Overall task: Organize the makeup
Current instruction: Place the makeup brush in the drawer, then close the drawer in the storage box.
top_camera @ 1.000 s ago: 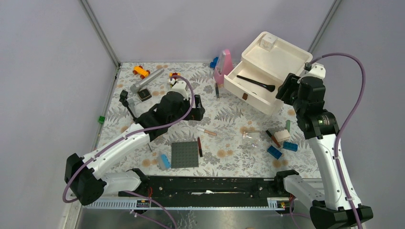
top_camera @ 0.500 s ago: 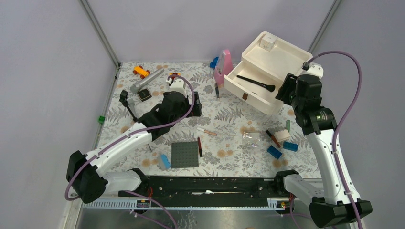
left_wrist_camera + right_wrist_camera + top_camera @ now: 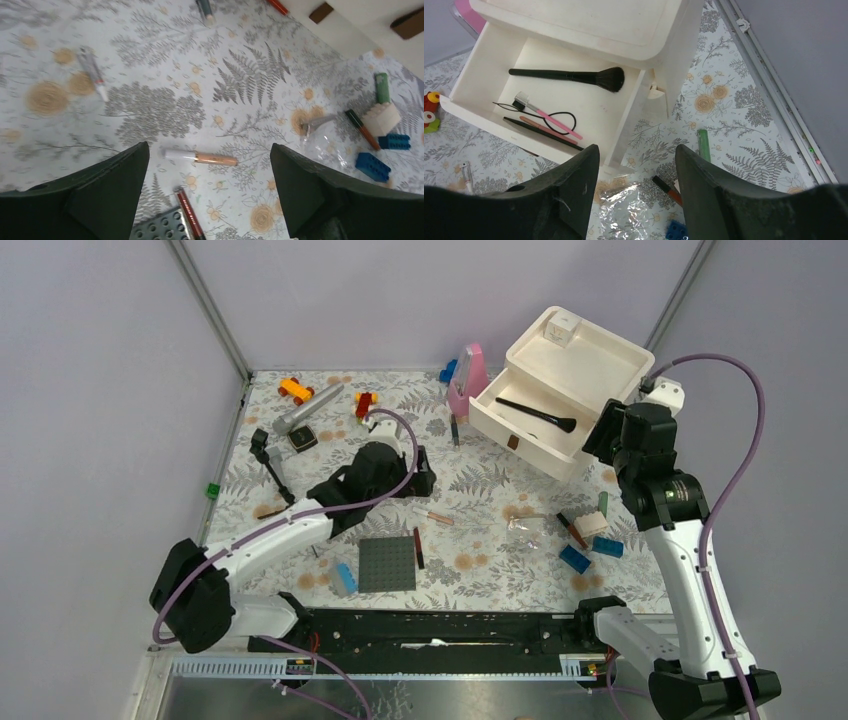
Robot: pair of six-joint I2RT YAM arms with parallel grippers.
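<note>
While most of the makeup lies loose on the table, the left gripper (image 3: 208, 150) hangs over a pale pink stick (image 3: 200, 158) with a white cap. Its jaws are spread as wide as they go and hold nothing. I think the step in hand is picking up this stick.

The stick lies pointing from one finger to the other, so a squeeze now would push on its ends. I think the wrist should turn first, then go down and pinch the stick across its middle. A red and black stick (image 3: 190, 216) lies just beside it, against the grey studded plate (image 3: 160, 227), and could get bumped.

The right gripper (image 3: 636, 150) hovers by the open white drawer (image 3: 609, 112), jaws partly spread and holding nothing. A black brush (image 3: 574, 76) and some thin sticks lie inside the drawer.

The red and black stick has tiny letters, but they are too small to read, and no brand name shows anywhere
</note>
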